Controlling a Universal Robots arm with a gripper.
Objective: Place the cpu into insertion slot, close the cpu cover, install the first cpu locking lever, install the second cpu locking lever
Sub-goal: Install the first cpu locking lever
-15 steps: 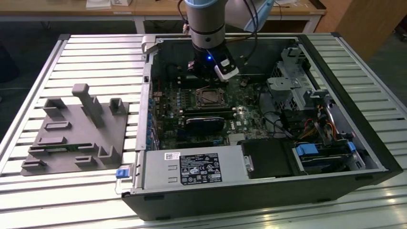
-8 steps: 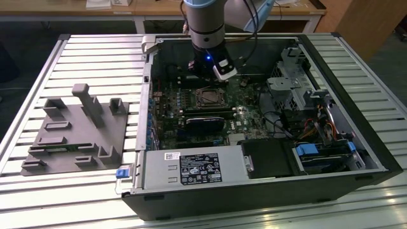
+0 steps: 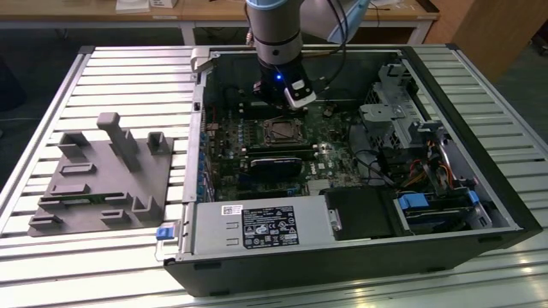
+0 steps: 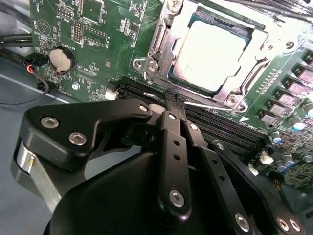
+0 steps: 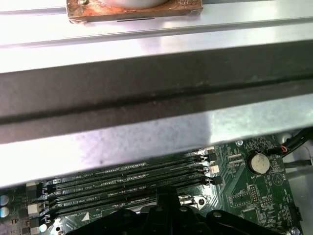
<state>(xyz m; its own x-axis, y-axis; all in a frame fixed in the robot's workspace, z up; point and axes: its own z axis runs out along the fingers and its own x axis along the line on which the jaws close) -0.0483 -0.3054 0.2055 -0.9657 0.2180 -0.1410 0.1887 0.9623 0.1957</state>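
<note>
Just beyond the gripper [image 4: 172,101], closed with nothing in it: one cpu [image 4: 210,49], seated in one insertion slot [image 4: 146,64] under one cpu cover [image 4: 168,44] lying flat. Beside the gripper, four memory slots [image 5: 132,183], partly hidden behind its black links, and one coin cell [image 5: 257,162]. Cover's far edge cut off in the second wrist view. One locking lever [image 4: 156,36] alongside, latching hard to make out.

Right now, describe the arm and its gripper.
The arm is a silver-grey cylinder with a pale blue joint cap, a black cable alongside, and a blue light near the wrist. The gripper is black, built of jointed bars with silver bolt heads.
</note>
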